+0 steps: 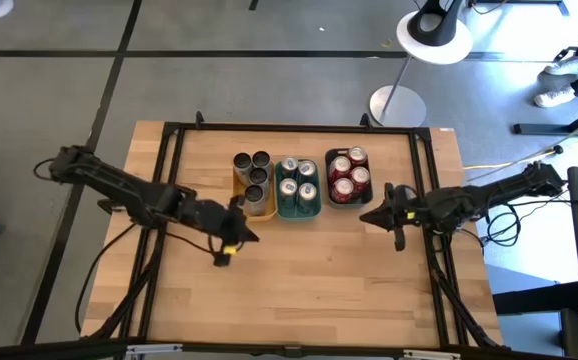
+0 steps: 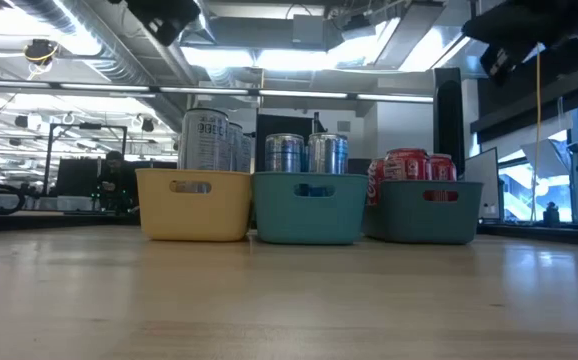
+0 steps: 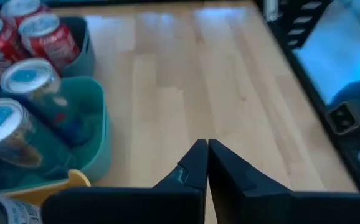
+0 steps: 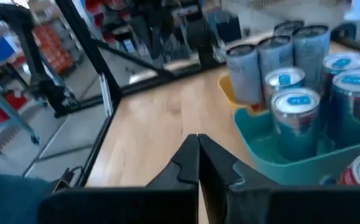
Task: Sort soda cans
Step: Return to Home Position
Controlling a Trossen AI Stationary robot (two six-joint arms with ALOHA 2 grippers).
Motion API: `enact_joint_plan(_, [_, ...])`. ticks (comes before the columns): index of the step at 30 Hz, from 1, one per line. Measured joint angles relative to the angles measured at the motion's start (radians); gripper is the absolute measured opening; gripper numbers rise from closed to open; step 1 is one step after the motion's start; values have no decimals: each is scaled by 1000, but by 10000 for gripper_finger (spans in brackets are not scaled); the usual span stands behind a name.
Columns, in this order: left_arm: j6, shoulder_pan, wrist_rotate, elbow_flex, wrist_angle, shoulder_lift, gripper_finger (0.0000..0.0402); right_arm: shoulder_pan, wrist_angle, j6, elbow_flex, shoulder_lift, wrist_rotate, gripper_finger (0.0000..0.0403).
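Left gripper (image 3: 206, 144), jaws pressed together and empty, hangs lower left of the soda cans (image 1: 299, 180) in the high view; right gripper (image 4: 198, 138), likewise closed, hangs to their right. Cans stand colour-sorted in three trays (image 2: 309, 215) at frame centre. They look smooth, thin-walled and dentable, so a gentle mid-body pinch suits.

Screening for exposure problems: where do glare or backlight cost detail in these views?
Low view: ceiling lights and windows glare brightly behind the yellow bin. Left wrist view: glare whitens part of the table. High view: even light over the soda cans.
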Motion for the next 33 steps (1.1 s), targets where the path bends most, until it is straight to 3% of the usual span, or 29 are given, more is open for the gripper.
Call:
enact_joint_plan(4, [44, 62, 97, -80, 52, -113, 6, 0, 129, -15, -140, -103, 4, 2])
enact_joint_plan(9, [-53, 139, 191, -219, 158, -285, 3, 0, 263, 29, -261, -254, -46, 1])
enact_joint_plan(16, [-127, 163, 152, -384, 334, -469, 3, 0, 308, -9, -306, -426, -146, 1])
enact_joint_plan(20, [-35, 174, 75, -417, 301, -512, 11, 0, 281, -24, -306, -480, -150, 1])
enact_joint_plan(23, [-86, 174, 66, -418, 271, -515, 14, 0, 279, -24, -306, -491, -150, 1])
enact_joint_plan(26, [-19, 156, 75, -430, 259, -512, 15, 0, 277, -23, -306, -491, -150, 1])
enact_joint_plan(30, [61, 152, 83, -527, 400, -543, 15, 0, 265, -79, -306, -491, -160, 1])
enact_joint_plan(33, [73, 164, 88, -623, 546, -590, 15, 1, 222, -189, -306, -491, -236, 1])
